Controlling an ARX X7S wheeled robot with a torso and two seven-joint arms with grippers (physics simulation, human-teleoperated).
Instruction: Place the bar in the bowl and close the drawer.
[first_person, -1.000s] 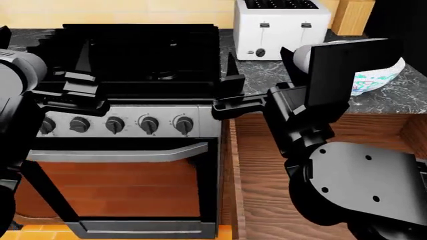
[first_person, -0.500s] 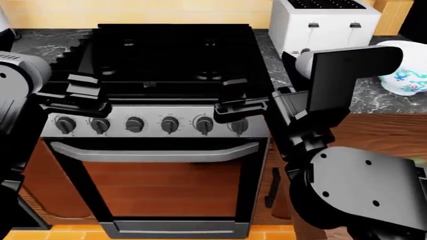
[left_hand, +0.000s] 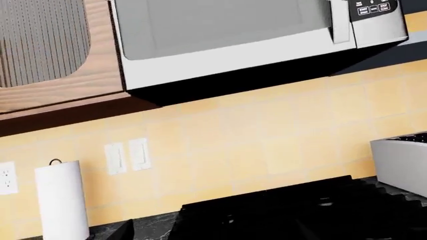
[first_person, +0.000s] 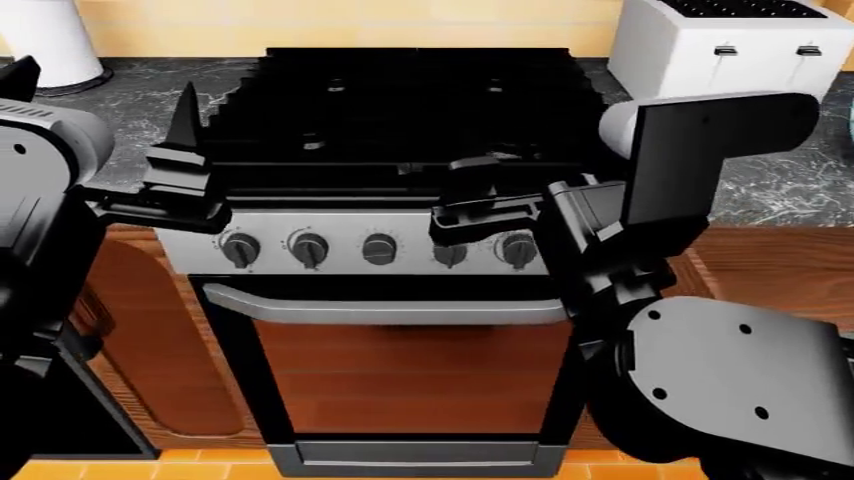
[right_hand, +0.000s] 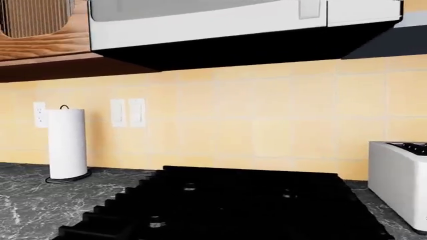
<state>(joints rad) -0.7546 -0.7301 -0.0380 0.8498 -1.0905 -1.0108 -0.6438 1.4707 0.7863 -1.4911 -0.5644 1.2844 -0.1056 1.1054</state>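
At far left we see the paper towel roll (first_person: 47, 40). Our left hand (first_person: 180, 165) and right hand (first_person: 483, 200) hang empty, fingers apart, over the stove (first_person: 400, 110). Toaster (first_person: 734, 50) far right; bowl, drawer unseen; microwave (left_hand: 233, 35) labels readable.

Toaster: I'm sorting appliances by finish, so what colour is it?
White toaster, clearest in the head view.

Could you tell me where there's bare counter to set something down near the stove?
Bare counter lies between the paper towel roll and the stove; another strip sits below the toaster. The stove top is crowded with grates.
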